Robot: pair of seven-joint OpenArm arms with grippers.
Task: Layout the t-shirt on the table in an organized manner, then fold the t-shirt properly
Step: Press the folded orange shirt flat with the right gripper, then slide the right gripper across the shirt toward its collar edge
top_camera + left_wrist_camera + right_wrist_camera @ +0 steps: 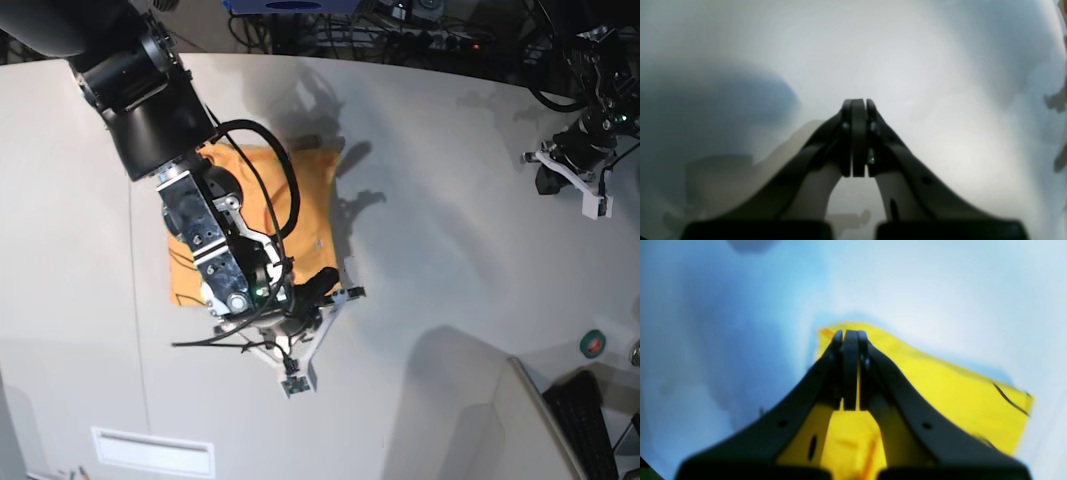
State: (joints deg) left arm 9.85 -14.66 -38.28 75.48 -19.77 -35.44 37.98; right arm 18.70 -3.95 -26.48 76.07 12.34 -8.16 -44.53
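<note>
Right claw (pixel 850 335) low over folded t-shirt (pixel 940 390)

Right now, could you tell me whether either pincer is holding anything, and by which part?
Nothing is held. The left pincer is shut over bare table; the right pincer is shut above the folded t-shirt, with no cloth between its fingers.

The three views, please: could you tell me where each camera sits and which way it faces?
Left wrist: rides behind the left hand, looking along its shut fingers at the bare white table.
Right wrist: rides behind the right hand, facing its shut fingers over the t-shirt, which looks yellow here.
Base: overhead, looking down on table, folded orange t-shirt and both arms.
Shared: base and right wrist both show the t-shirt and right hand.
</note>
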